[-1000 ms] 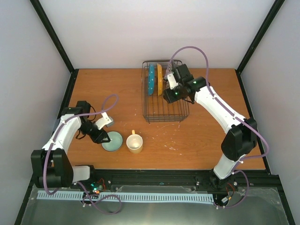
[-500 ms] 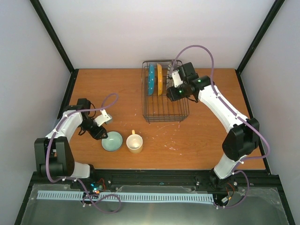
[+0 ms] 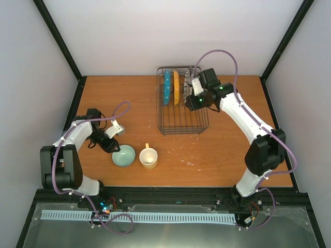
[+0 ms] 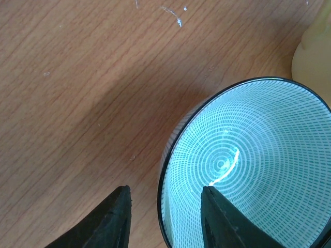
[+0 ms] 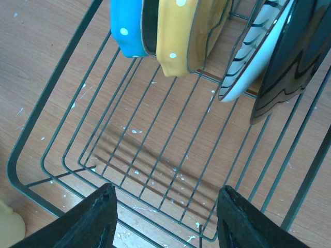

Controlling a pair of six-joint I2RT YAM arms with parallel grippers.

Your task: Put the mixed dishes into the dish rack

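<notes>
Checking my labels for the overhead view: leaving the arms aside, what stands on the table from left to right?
mint-green bowl → cream-yellow mug → dish rack

Left arm (image 3: pixel 72 137), right arm (image 3: pixel 243 117): white shells, black joints. Purple cable (image 3: pixel 122 107) looped along each. Green light (image 3: pixel 219 88) near right wrist. Left gripper (image 4: pixel 165 190) fingers (image 4: pixel 111 222) black, tapered.

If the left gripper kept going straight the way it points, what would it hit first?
The left gripper would likely meet the mint-green bowl first, its near rim lying between the open fingers; depth is unclear.
</notes>
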